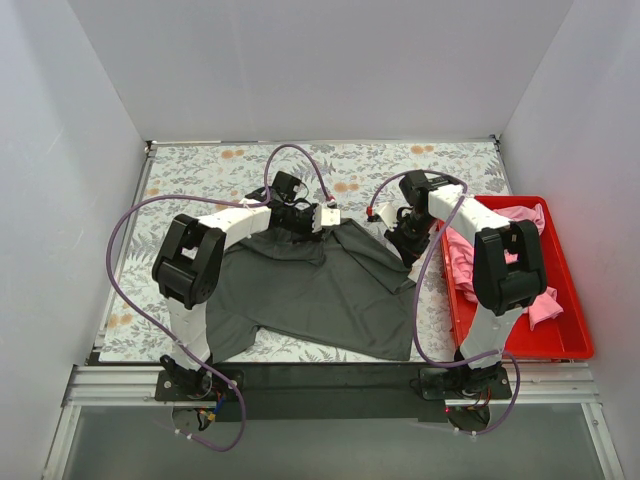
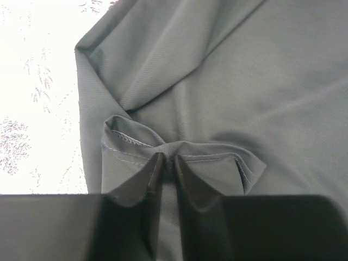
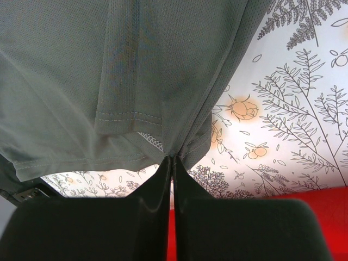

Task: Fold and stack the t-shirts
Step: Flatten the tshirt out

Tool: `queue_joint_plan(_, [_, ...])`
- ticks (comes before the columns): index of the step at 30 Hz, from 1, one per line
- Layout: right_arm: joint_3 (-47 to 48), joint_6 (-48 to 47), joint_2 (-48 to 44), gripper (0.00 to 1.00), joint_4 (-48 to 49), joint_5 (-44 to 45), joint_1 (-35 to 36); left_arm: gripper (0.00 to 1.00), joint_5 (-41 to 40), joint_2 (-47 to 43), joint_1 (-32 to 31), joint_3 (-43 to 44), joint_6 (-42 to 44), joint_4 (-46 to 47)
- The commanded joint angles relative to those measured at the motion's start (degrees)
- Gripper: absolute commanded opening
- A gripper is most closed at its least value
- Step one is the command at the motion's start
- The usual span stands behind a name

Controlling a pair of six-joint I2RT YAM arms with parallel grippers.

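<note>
Seen from above, two white-and-black arms, mine, reach over a table cloth printed with leaves and orange fruit. A red tray sits at the right side of the table.

The grey shirt lies spread and rumpled just left of the tray, its right hem close to the tray's near left wall. The pink shirts lie bunched inside the tray, mostly at its far end, with one piece at its right wall.

My left gripper is at the shirt's far edge, well left of the tray. Its jaws are drawn narrow and pinch a stitched hem of the grey shirt. The cloth puckers into small folds on both sides of the tips.

My right gripper is at the shirt's far right corner, just beside the tray's left wall. Its jaws are pressed together on a gathered hem of the grey shirt. From the wrist, the cloth fans away from the tips in pleats, lifted off the table cloth, which shows beneath and beside it. A strip of the red tray shows to the right of the fingers.
</note>
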Motion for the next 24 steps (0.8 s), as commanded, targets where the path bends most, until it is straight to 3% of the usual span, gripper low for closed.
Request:
queue_joint_plan(1, [1.29,0.28,0.76,0.01,-1.68,-1.29,-0.09,0.09,-0.29,-2.23,-0.14,-0.44,-0.11,2.52])
queue_joint_plan(7, [1.82,0.46,0.49,0.01,-1.76,-1.38,-0.26,0.0,0.41,-3.89,0.39,-0.09,-1.78,2.44])
queue_joint_plan(10, [2.61,0.54,-0.03,0.01,-1.85,-1.12,-0.18,0.0,2.15,-6.43,1.88,1.75,-7.31,2.17])
queue_joint_plan(19, [11.48,1.16,-1.62,0.01,-2.12,1.34,-0.79,0.0,13.5,-16.9,18.22,10.19,-25.33,-3.28])
queue_joint_plan(24, [25.15,1.51,-0.04,0.01,-1.85,6.78,-0.79,0.0,13.42,-22.34,27.8,9.23,-37.27,6.44])
